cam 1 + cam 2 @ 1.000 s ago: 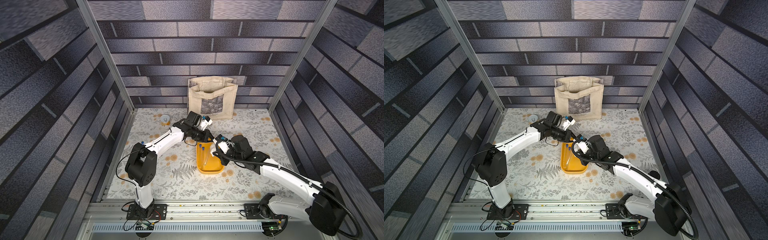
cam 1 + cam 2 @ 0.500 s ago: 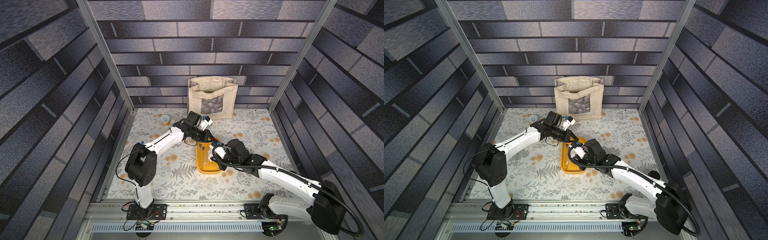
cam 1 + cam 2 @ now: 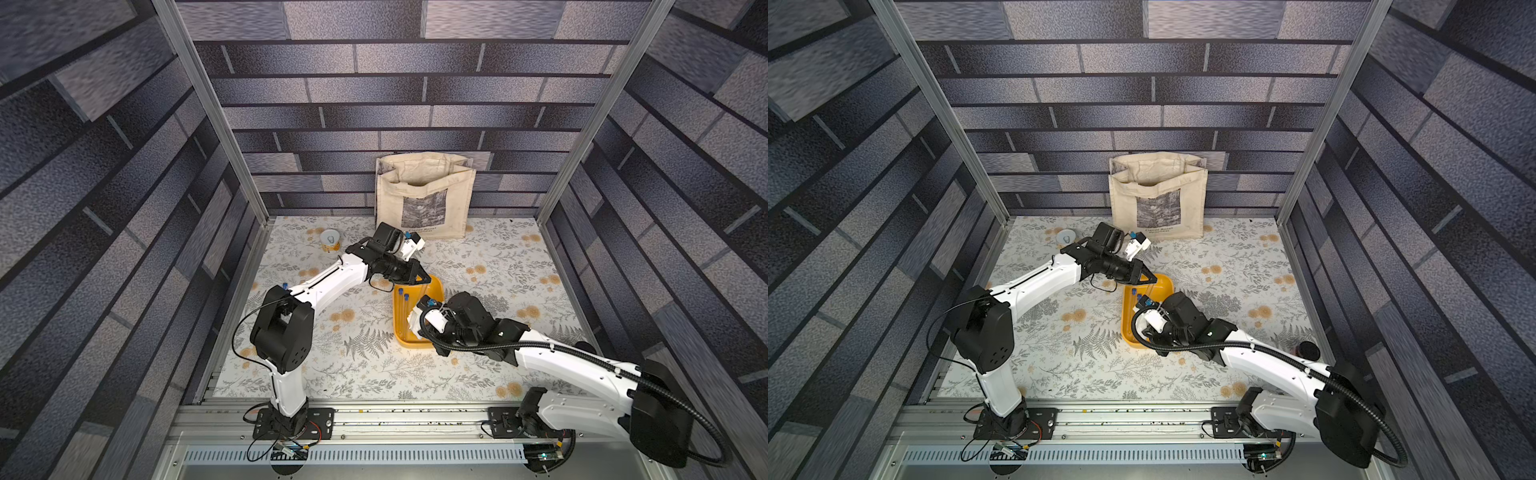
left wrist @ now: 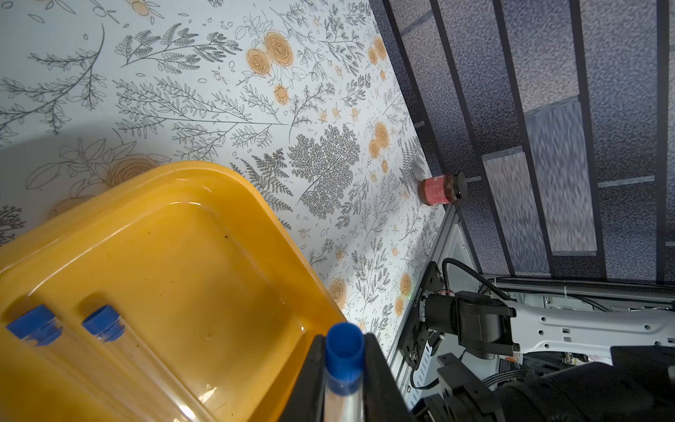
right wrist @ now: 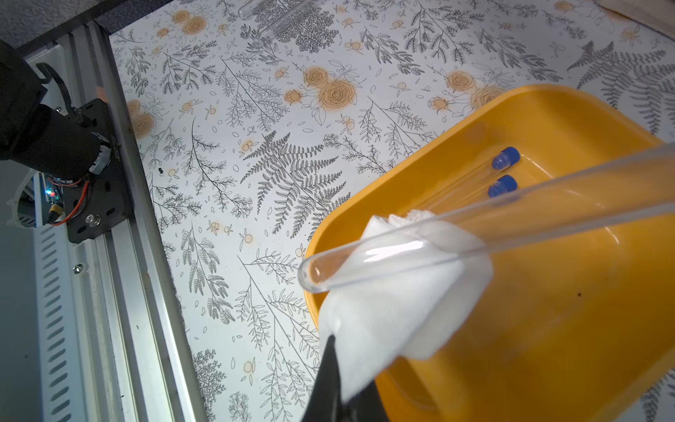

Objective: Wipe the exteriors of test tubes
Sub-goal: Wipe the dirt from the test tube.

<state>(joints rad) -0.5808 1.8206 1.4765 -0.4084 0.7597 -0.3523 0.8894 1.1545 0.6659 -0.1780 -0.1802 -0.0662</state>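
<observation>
My left gripper [image 4: 343,350] is shut on a clear test tube [image 4: 343,396] just below its blue cap. It holds the tube over the yellow tray [image 3: 398,337]. In the right wrist view the same tube [image 5: 511,219] slants across the tray, and its rounded closed end sticks out past the tray's rim. My right gripper [image 5: 339,398] is shut on a white cloth [image 5: 394,310], which wraps under the tube near that closed end. Two more capped tubes [image 5: 506,159] [image 4: 105,323] lie side by side in the tray. In both top views the right gripper's fingers are hidden under its wrist.
A cream tote bag [image 3: 424,199] stands against the back wall. A small tin [image 3: 330,241] sits at the back left. A red jar [image 4: 443,189] stands by the right wall. Clear tubes [image 5: 266,16] lie on the floral mat left of the tray. The metal rail [image 3: 374,415] runs along the front.
My right gripper has slid the cloth along the held tube toward the front, away from the capped end. The left arm has stayed still.
</observation>
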